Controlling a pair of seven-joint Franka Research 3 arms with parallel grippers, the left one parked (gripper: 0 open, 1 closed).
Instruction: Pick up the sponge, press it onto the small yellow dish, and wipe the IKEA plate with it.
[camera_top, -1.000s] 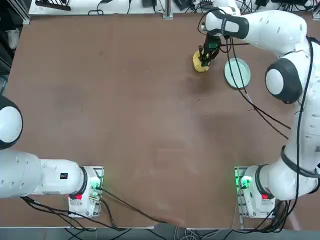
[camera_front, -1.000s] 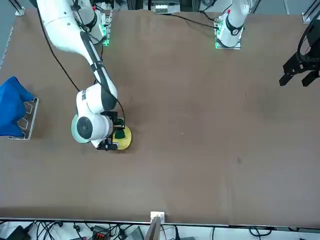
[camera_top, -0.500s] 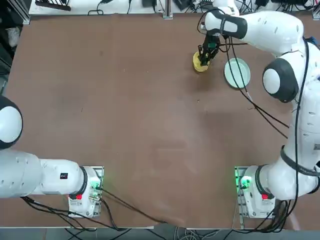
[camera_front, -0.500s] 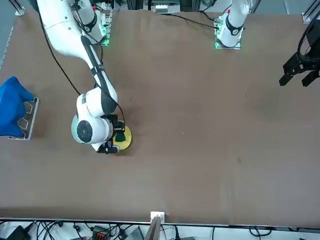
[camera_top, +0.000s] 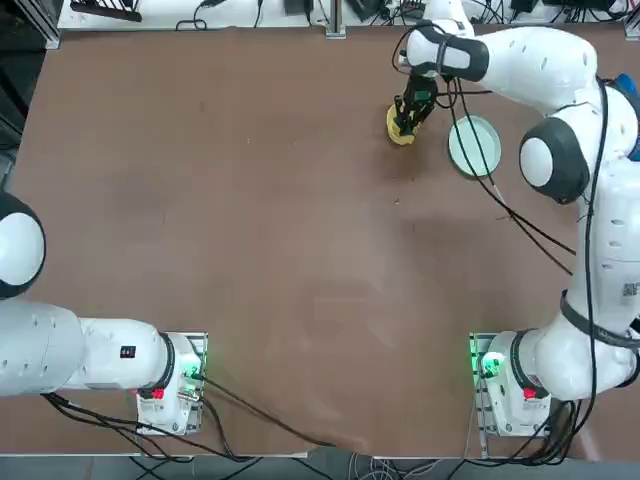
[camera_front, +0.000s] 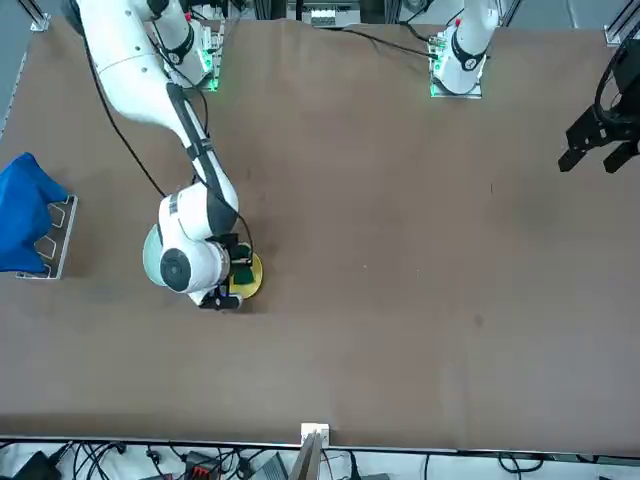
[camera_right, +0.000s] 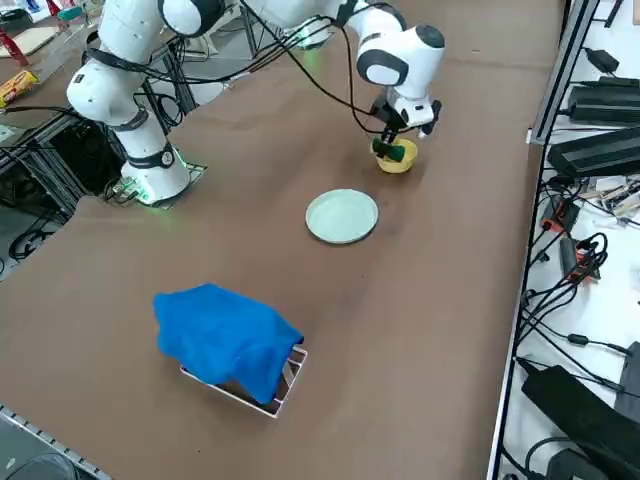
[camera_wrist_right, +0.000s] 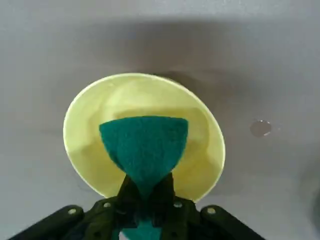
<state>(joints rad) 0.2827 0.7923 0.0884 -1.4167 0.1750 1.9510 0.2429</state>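
Draping over a white rack (camera_right: 291, 385), the blue cloth (camera_right: 225, 335) lies leftmost on the brown table (camera_right: 420, 330) in the right side view; next to the right, well apart from it, sits the pale mint plate (camera_right: 342, 216), its upper face bare. Farther right, the right gripper (camera_wrist_right: 147, 184) is at the yellow dish (camera_wrist_right: 87, 135), fingers pinching the sponge (camera_wrist_right: 145, 142) about its middle, so that the green layer flares out beyond the fingertips and over the dish's hollow; whether sponge and dish touch, cannot tell.
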